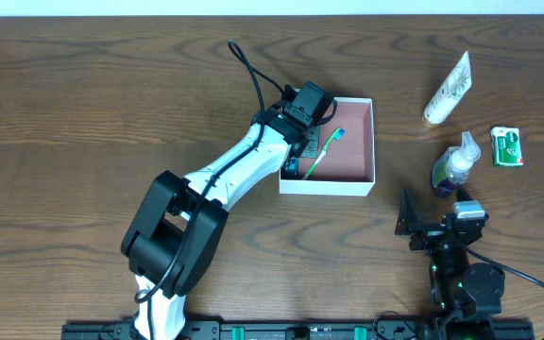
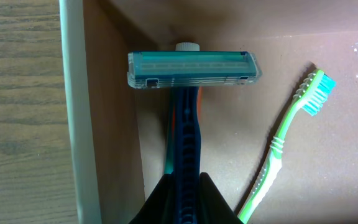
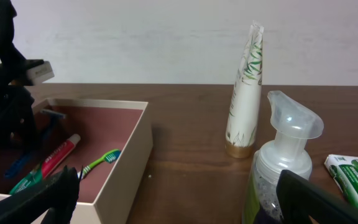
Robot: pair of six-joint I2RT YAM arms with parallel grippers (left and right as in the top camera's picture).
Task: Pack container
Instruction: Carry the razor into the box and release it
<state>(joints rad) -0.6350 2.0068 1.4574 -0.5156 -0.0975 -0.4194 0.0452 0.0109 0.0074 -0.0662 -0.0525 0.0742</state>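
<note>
Overhead: toothbrush already in container, left claw clenching razor; bottle, tube, packet left on desk.

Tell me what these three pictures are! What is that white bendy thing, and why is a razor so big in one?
That white bendy thing is a robot arm. There are two, each ending in a pincer. One picture looks down from above the table. The other two come from little cameras on the arms' wrists, so things look huge. The left pincer holds a blue razor inside the box, beside a green toothbrush. A small toothpaste tube lies in there too. The right pincer is open and holds nothing. On the table wait a white tube, a pump bottle and a green packet.
</note>
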